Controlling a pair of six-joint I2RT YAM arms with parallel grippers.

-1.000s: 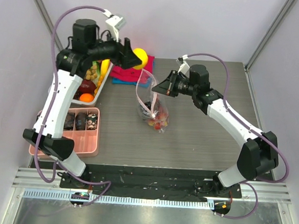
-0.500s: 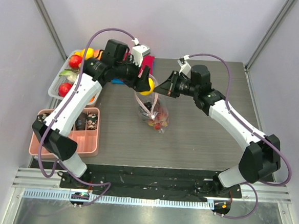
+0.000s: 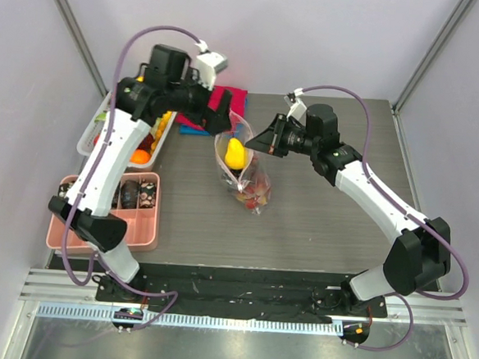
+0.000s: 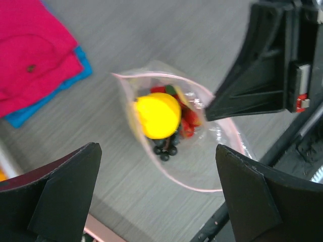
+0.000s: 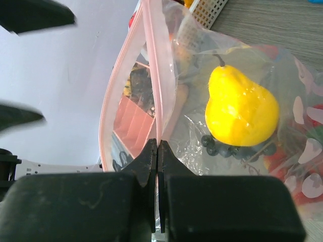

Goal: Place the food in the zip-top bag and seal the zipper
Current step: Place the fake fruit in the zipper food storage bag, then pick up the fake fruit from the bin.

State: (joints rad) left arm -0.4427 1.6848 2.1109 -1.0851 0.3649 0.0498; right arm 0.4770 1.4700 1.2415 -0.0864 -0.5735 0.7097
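The yellow pear (image 3: 235, 153) has left the left claw (image 3: 219, 116) since a second ago and now lies inside the bag (image 3: 254, 180), on the other food (image 3: 251, 197). The left claw hangs empty and wide open above the bag. The right claw (image 5: 157, 151) is pinched tight on the zipper (image 5: 151, 75), holding the mouth up. Left of the bag, a tray (image 3: 86, 142) shows more food; sealing remains.
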